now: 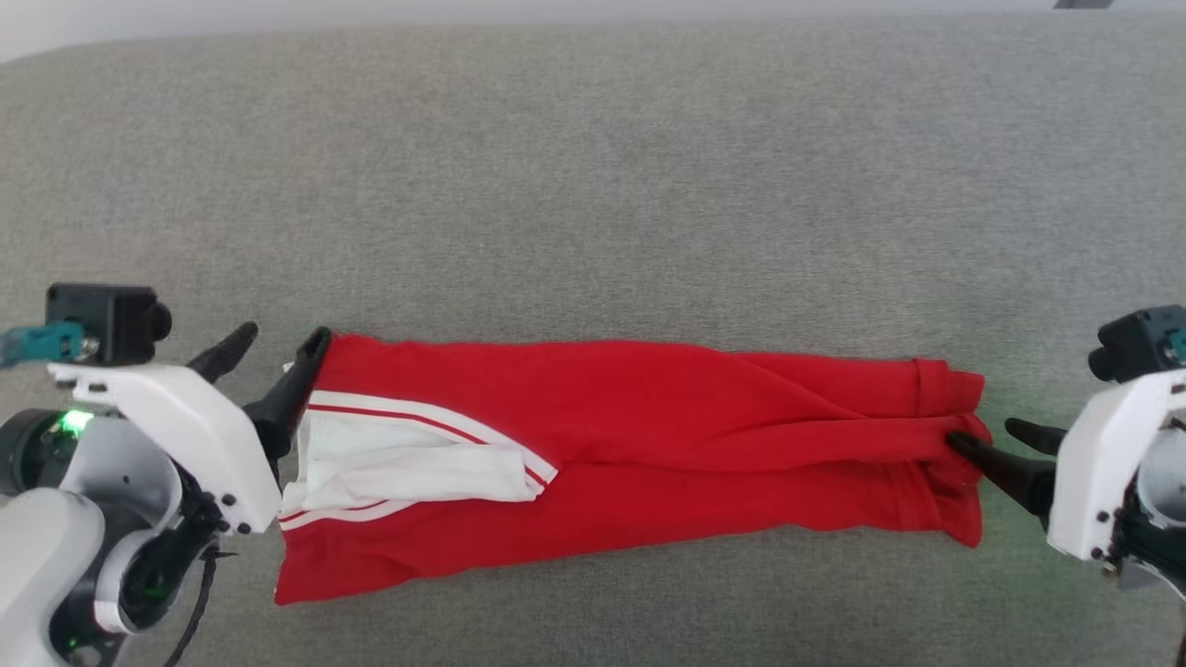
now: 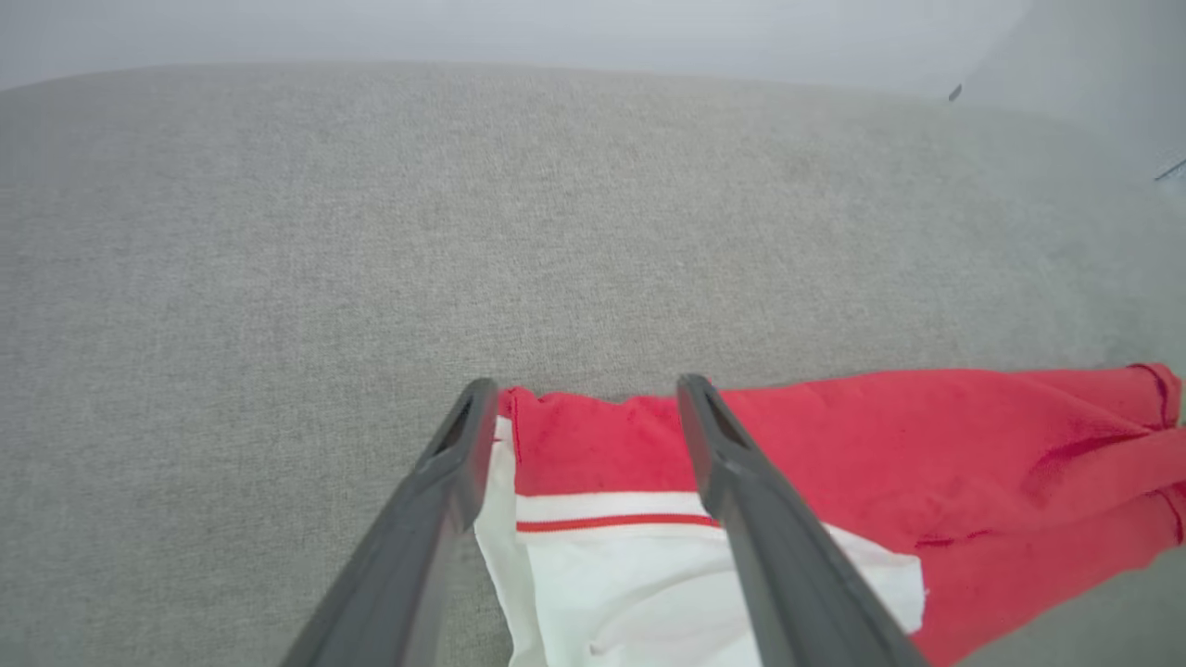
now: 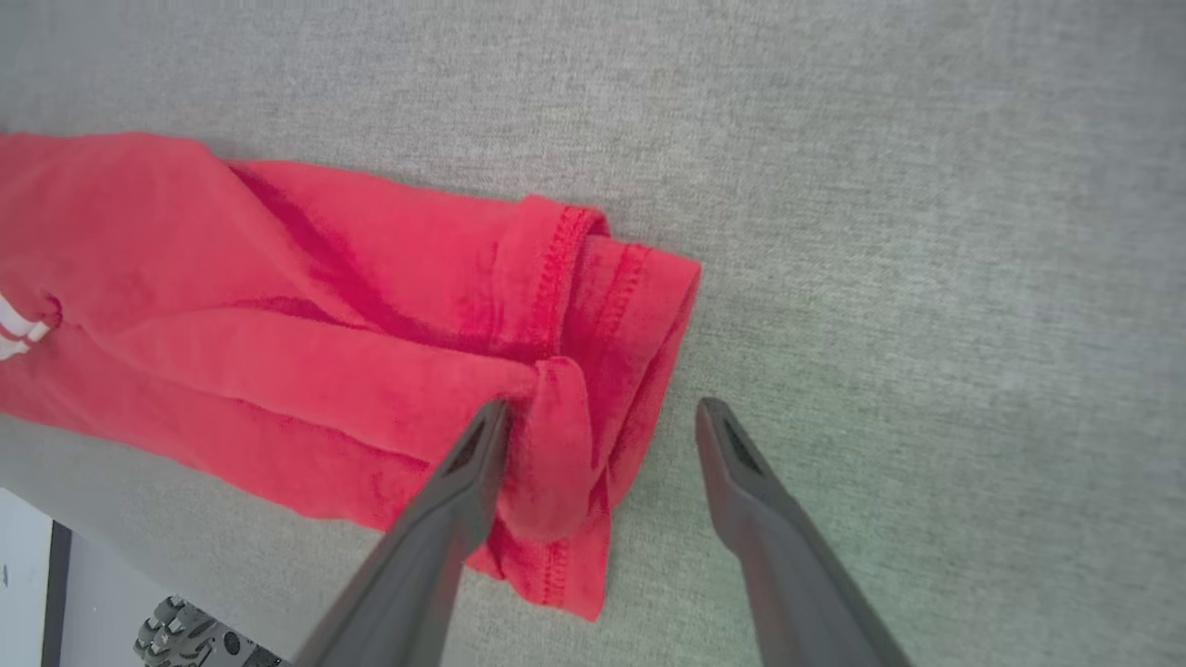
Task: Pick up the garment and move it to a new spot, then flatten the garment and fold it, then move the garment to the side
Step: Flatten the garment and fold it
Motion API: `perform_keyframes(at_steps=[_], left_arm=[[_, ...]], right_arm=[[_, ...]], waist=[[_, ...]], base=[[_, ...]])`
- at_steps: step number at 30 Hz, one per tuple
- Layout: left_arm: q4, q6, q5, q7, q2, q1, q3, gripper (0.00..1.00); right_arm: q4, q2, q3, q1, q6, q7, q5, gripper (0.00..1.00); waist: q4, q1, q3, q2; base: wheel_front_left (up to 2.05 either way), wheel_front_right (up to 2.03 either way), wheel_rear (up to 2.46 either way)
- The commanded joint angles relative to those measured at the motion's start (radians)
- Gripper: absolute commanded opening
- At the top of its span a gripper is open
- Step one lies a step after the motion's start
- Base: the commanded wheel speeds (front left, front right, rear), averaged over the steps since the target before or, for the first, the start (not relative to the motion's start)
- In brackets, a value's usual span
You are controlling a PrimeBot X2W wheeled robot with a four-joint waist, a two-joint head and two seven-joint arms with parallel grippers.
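- I'm seeing the left pincer (image 1: 283, 332) standing spread, with the near corner of the red T-shirt (image 1: 649, 445) lying between its two fingers and nothing being pinched.
- The right pincer (image 1: 984, 432) is standing spread too; one finger is touching the bunched red hem (image 1: 964, 500), and the other is hanging over the bare grey surface (image 1: 593, 185).
- The T-shirt is lying between the two pincers as a long folded band, its white sleeve (image 1: 408, 463) with striped trim sitting on top just beside the left pincer.

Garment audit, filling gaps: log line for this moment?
garment: folded strip on grey surface | left gripper: jaws open | right gripper: jaws open
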Motion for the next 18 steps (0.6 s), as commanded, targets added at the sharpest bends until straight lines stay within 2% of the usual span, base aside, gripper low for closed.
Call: perform_keyframes(at_steps=[1,8,17,18], left_arm=[[0.014,-0.013,0.018,-0.046,-0.014,0.026,0.011,1.0],[0.1,-0.058,0.072,-0.301,-0.075,0.087,0.051,1.0],[0.224,-0.102,0.073,-0.503,-0.164,0.157,0.101,1.0],[0.236,-0.106,0.08,-0.515,-0.175,0.162,0.113,1.0]], right_arm=[[0.023,0.01,0.005,-0.022,0.0,-0.009,0.004,1.0],[0.165,0.019,0.093,-0.105,0.0,-0.028,0.044,1.0],[0.296,0.04,0.229,-0.151,0.0,0.046,0.155,1.0],[0.295,0.036,0.241,-0.154,0.0,0.05,0.164,0.47]], waist=[[0.009,0.0,0.006,-0.0001],[0.043,0.0,0.024,-0.0001],[0.086,0.0,0.029,-0.0001],[0.089,0.0,0.028,-0.0001]], base=[[0.0,0.0,0.0],[0.0,0.0,0.0],[0.0,0.0,0.0],[0.0,0.0,0.0]])
